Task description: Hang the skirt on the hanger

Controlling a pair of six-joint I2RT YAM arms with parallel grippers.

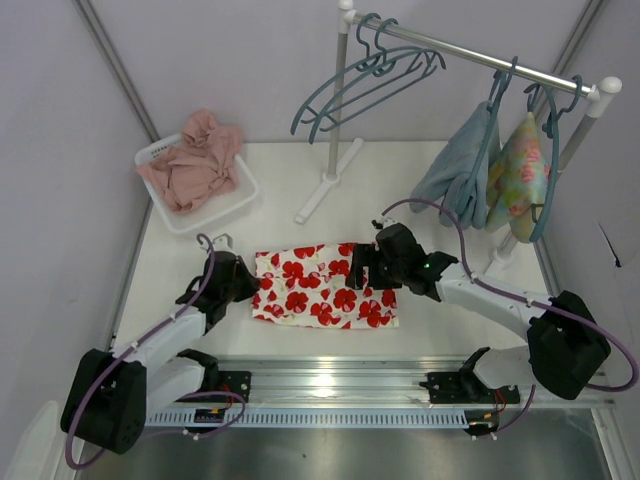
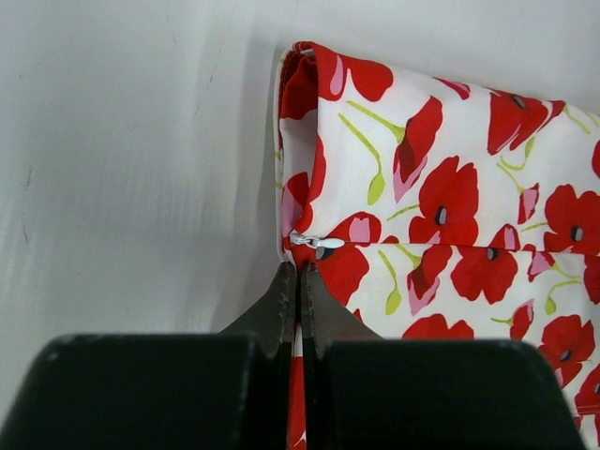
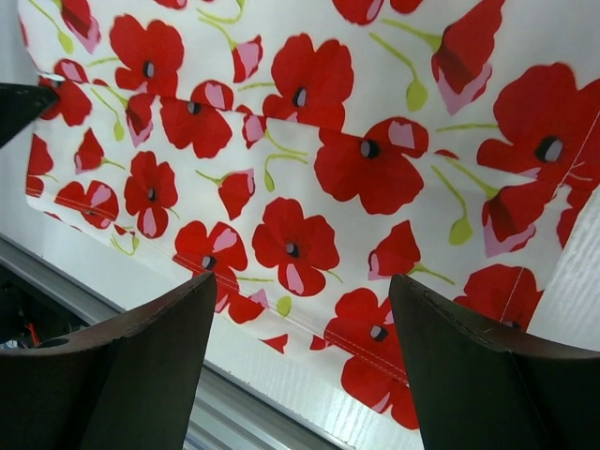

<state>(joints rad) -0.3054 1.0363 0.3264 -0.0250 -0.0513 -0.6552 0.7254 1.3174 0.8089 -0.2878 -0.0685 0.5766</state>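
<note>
Left end effector (image 2: 300, 281) up close, pinched tight on the zip edge of the skirt (image 1: 325, 287). Early days: the skirt lies flat mid-surface (image 1: 280, 170) by the near edge, and the hanger (image 1: 372, 68) hangs untouched on the rail (image 1: 470, 55) over the far edge. Right end effector (image 3: 300, 309) gapes wide above the cloth, holding nothing.

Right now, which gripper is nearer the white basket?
Left. The left gripper pinches the skirt at its left edge, close to the basket; the right gripper hangs open over its right end.
</note>
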